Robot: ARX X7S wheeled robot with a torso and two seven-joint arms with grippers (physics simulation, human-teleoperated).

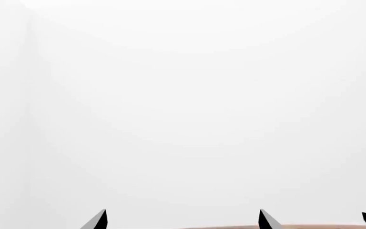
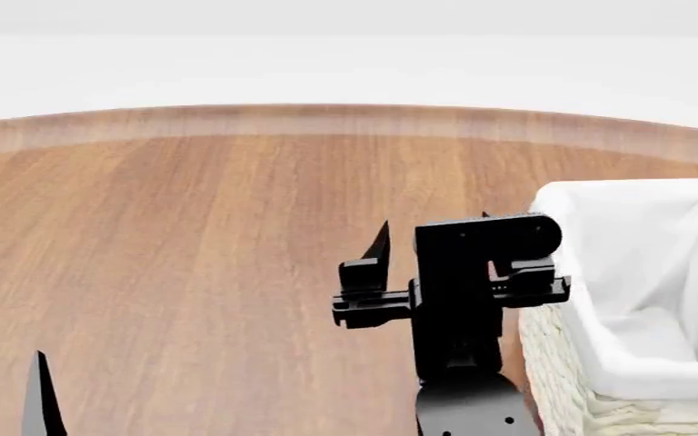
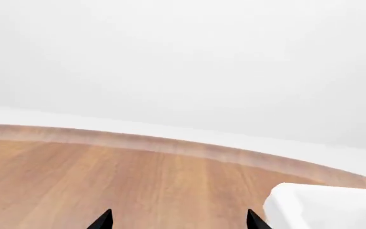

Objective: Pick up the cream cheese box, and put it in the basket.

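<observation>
the job looks done from where i sit, as far as i can judge. no box in any of my three feeds. head cam gives me bare wood table (image 2: 179, 272), its far curved edge, and the basket (image 2: 573, 372) at the right, white liner folded over the rim. the part of the basket's inside i can see holds only cloth, but much of it runs out of frame, so i can't rule the box in or out there. on the table i just don't see it.

right gripper (image 2: 434, 263) hangs above the table just beside the basket's near corner, apart from it as far as i can tell. its jaws stand spread with nothing between them; right wrist cam confirms it, two black tips (image 3: 106, 220) wide apart over wood, basket corner (image 3: 326, 207) off to one side.

left gripper (image 1: 183, 219) only shows a single tip low in the head view. left wrist cam has two tips set well apart against blank white wall, a sliver of table edge beneath. empty, jaws parted.

so my read: both tools free, box likely in the basket. what's left is everything: find the box, probably by tilting the head or shifting the view, then grasp, carry, drop it in the basket.
</observation>
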